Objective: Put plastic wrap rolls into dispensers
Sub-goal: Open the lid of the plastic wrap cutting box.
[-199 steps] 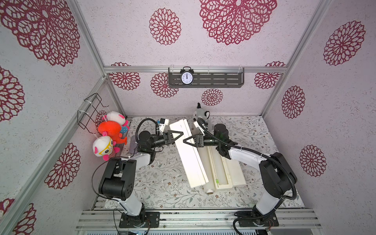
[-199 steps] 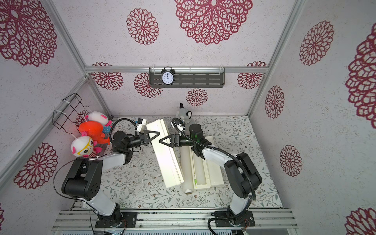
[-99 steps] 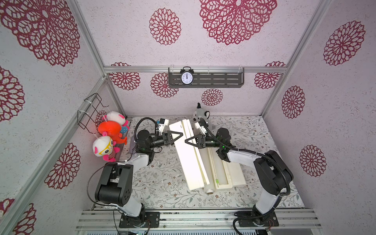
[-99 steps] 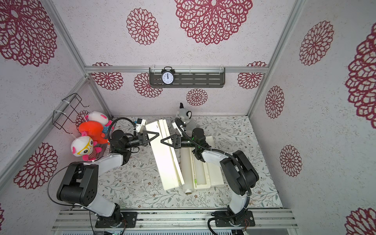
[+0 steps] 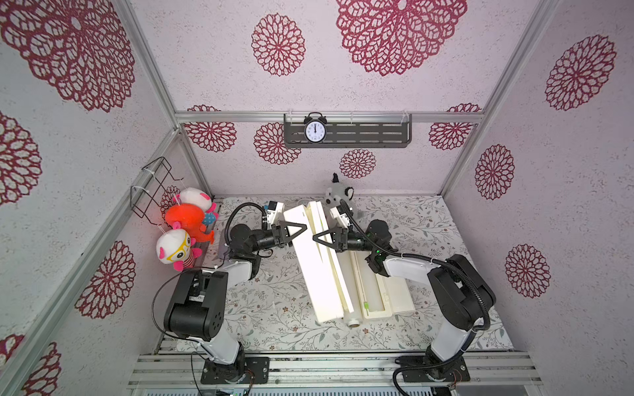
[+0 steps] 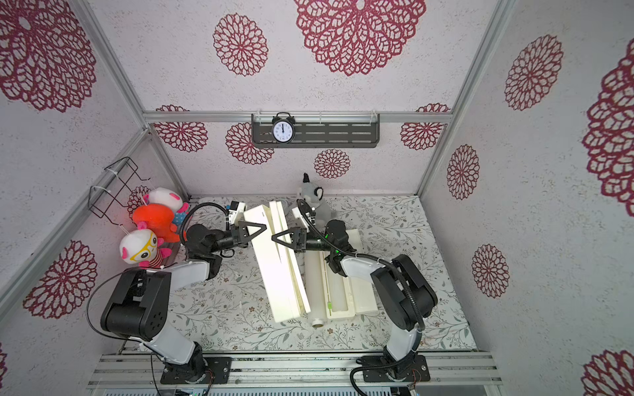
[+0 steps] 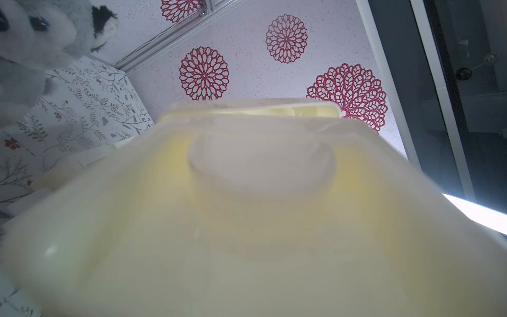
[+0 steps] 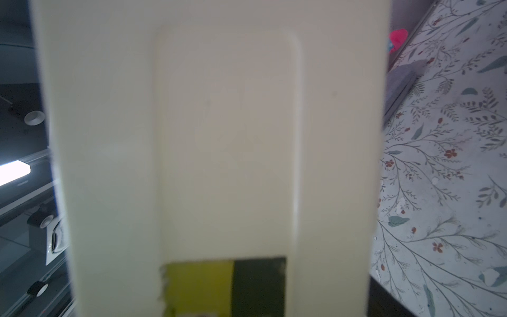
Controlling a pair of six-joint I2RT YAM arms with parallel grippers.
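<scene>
A partly open cream dispenser [image 5: 315, 274] [image 6: 281, 274] is held lengthwise between my arms, and its blurred surface fills the left wrist view [image 7: 247, 219] and the right wrist view [image 8: 219, 137]. My left gripper [image 5: 304, 227] [image 6: 266, 227] straddles its left edge near the far end. From the opposite side my right gripper [image 5: 314, 237] [image 6: 272, 237] straddles it too. Each upper finger lies on top; the lower ones are hidden. A plastic wrap roll [image 5: 350, 295] [image 6: 314, 291] lies beside it, against the second dispenser [image 5: 387, 295], which is open with a green slider [image 5: 366, 304].
A grey plush [image 5: 339, 195] sits at the back of the floral mat [image 5: 274, 319], close behind the right wrist. Coloured plush toys [image 5: 185, 226] and a wire basket [image 5: 154, 188] hang on the left wall. A shelf with a clock [image 5: 346, 132] hangs on the back wall.
Both arms have shifted their posture a little. The grippers and the dispenser between them stay almost where they were.
</scene>
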